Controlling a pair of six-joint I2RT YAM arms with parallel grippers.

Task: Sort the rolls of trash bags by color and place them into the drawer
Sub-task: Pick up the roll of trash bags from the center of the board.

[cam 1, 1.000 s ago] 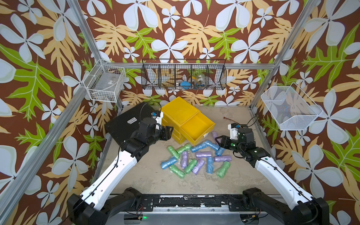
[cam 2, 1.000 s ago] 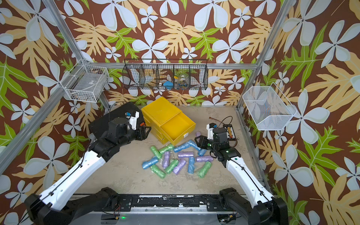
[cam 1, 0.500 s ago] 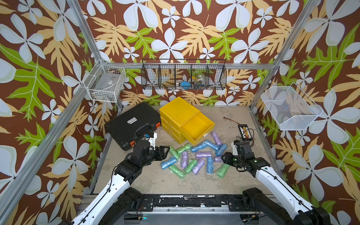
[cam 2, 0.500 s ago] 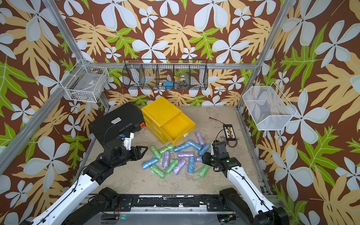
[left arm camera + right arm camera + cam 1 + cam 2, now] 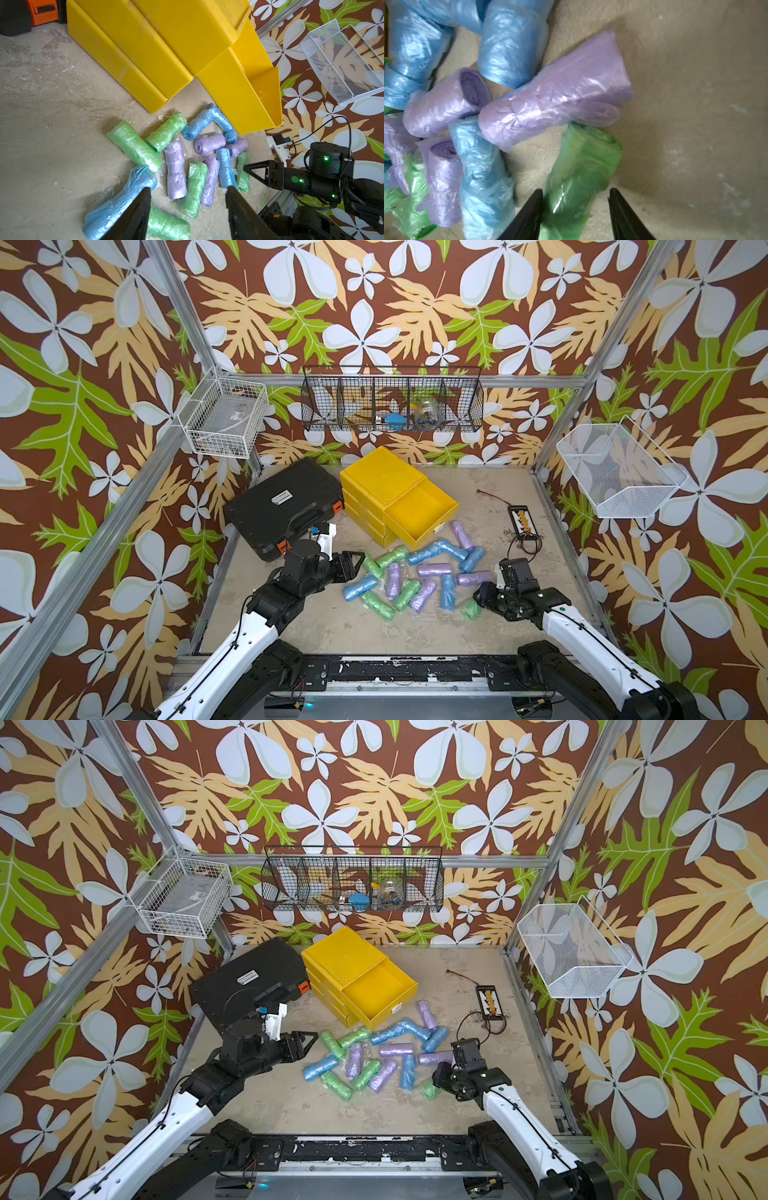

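Here, black case (image 5: 257, 516) label (image 5: 282, 498) unreadable, drawer (image 5: 419, 510) open

Green roll (image 5: 470, 609) half hidden beneath right jaws.

5 grn (image 5: 407, 594), 5 blu (image 5: 359, 587), 5 lilac (image 5: 435, 569)
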